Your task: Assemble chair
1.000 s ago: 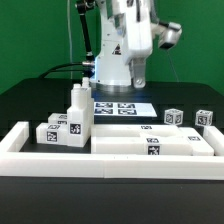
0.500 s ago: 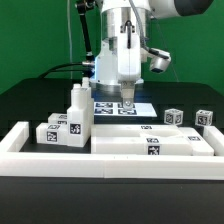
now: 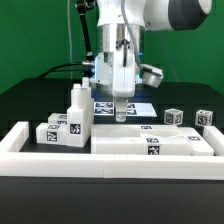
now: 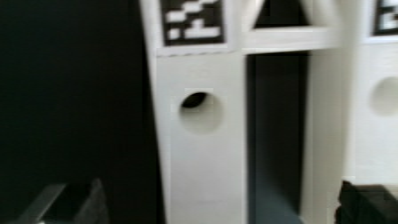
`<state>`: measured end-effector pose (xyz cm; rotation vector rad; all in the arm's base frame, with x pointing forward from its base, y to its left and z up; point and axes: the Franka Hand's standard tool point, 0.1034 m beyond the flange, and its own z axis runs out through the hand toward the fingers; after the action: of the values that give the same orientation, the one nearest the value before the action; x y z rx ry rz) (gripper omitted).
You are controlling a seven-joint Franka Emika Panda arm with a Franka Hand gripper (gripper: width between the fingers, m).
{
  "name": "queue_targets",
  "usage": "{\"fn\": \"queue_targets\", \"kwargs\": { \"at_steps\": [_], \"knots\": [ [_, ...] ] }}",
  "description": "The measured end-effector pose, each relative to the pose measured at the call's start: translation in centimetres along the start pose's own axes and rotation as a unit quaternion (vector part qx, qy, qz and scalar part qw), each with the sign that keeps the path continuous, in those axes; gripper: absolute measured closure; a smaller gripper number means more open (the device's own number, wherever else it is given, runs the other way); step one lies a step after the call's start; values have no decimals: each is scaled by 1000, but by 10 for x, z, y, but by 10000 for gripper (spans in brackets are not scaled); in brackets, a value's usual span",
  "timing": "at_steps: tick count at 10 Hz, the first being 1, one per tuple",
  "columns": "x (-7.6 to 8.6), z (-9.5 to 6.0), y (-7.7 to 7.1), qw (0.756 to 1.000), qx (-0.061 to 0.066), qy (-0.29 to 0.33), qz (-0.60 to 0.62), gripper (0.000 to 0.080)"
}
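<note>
The chair lies in loose matte white parts with black-and-white tags. A stack of blocky pieces (image 3: pixel 62 128) stands at the exterior view's left, with long flat bars (image 3: pixel 150 143) in the middle. My gripper (image 3: pixel 121 114) hangs open just above the far edge of those bars, holding nothing. In the wrist view a white bar with a round hole (image 4: pixel 196 112) and a tag runs between my dark fingertips (image 4: pixel 80 200), and my gripper (image 4: pixel 222 205) straddles it. A second white bar (image 4: pixel 347 110) lies parallel beside it.
Two small tagged cubes (image 3: pixel 174 117) (image 3: pixel 205 117) sit at the exterior view's right. The marker board (image 3: pixel 103 108) lies behind the parts at the arm's base. Long white border rails (image 3: pixel 100 163) frame the front and sides on the black table.
The arm has come down and forward. The open gripper has dropped from well above the marker board to just over the bars. The parts have not moved.
</note>
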<state>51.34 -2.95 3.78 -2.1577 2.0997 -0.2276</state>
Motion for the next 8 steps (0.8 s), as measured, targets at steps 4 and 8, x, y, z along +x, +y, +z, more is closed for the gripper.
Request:
{"fn": "queue_targets", "kwargs": {
  "at_steps": [4, 8],
  "knots": [
    [0, 12, 3, 1000, -7, 7, -7, 150],
    [-2, 26, 5, 1000, -15, 12, -13, 150]
  ]
}}
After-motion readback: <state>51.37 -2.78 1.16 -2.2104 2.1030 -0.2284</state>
